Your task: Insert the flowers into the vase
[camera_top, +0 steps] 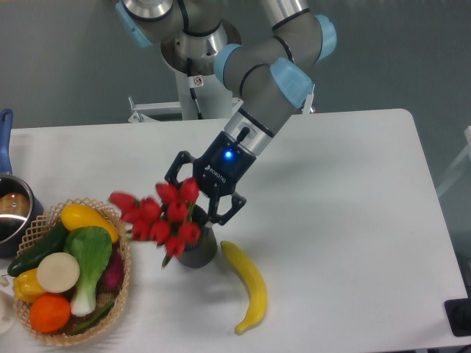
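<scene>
Gripper (204,197) spread wide, gripping nothing — flowers (158,218) blurred, heads leaning left toward the basket (121,283), stems apparently down in the vase (196,250) near the banana (246,283). Best to lift straight up and clear — no brushing the blooms, no tipping the vase.

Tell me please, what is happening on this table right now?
A robot arm is putting a bunch of red tulips into a dark vase. The flowers lean out of the vase to the left, blurred by motion. The pincer is open just above them. A banana lies beside the vase, and a basket of produce stands to the left.
</scene>
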Controlling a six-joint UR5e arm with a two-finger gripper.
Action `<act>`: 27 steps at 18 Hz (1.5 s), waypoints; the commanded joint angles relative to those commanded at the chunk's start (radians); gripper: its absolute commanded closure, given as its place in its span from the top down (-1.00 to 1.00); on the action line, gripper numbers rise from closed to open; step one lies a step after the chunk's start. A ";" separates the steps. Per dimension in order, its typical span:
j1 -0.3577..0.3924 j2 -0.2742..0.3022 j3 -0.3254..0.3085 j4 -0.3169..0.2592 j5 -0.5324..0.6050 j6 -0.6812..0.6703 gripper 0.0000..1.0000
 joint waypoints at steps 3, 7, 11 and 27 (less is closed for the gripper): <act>0.034 0.026 -0.029 -0.003 0.000 0.034 1.00; 0.071 0.034 -0.025 -0.005 0.000 0.043 1.00; 0.100 0.046 -0.032 -0.005 0.002 0.043 1.00; 0.220 0.008 0.105 -0.012 0.713 0.287 1.00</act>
